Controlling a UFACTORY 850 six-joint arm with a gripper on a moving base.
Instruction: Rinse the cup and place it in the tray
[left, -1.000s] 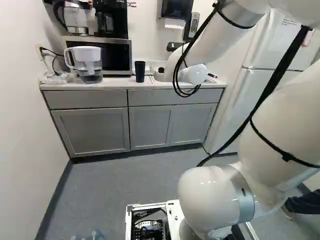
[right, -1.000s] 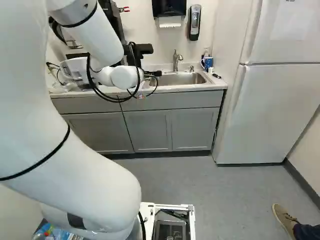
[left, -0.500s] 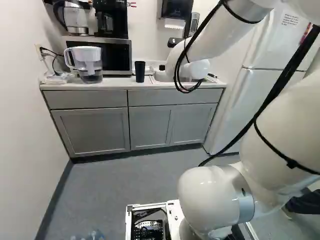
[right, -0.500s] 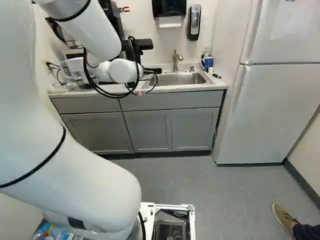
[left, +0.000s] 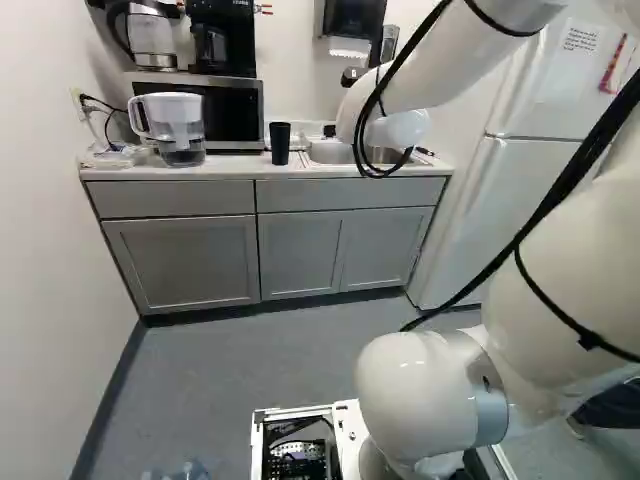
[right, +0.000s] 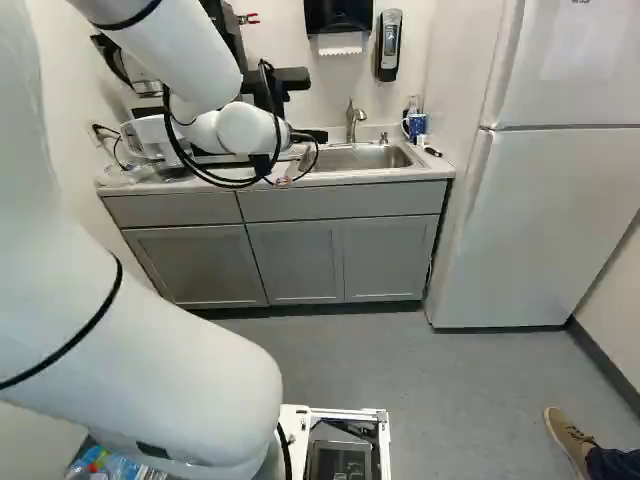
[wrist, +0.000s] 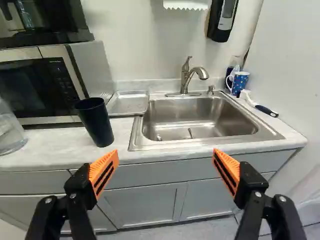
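- The pincer (right: 310, 136) is pointing toward the sink (wrist: 197, 117), fingers standing wide apart;
- the dark cup (wrist: 95, 122) is standing upright on the surface (wrist: 50, 150), just beside the tray (wrist: 129, 102).

A pale counter (wrist: 45, 152) runs along the wall on grey cabinets. At its left end stands a clear filter pitcher (left: 182, 128), with a microwave (left: 232, 105) at the far side. Right of these stands a black cup (wrist: 95, 122), upright, and just beyond it lies a metal tray (wrist: 128, 103). A steel sink (wrist: 200, 122) is set in farther right, its faucet (wrist: 185, 80) behind; at the far right sit a blue mug (wrist: 240, 83) and a brush (wrist: 257, 105).
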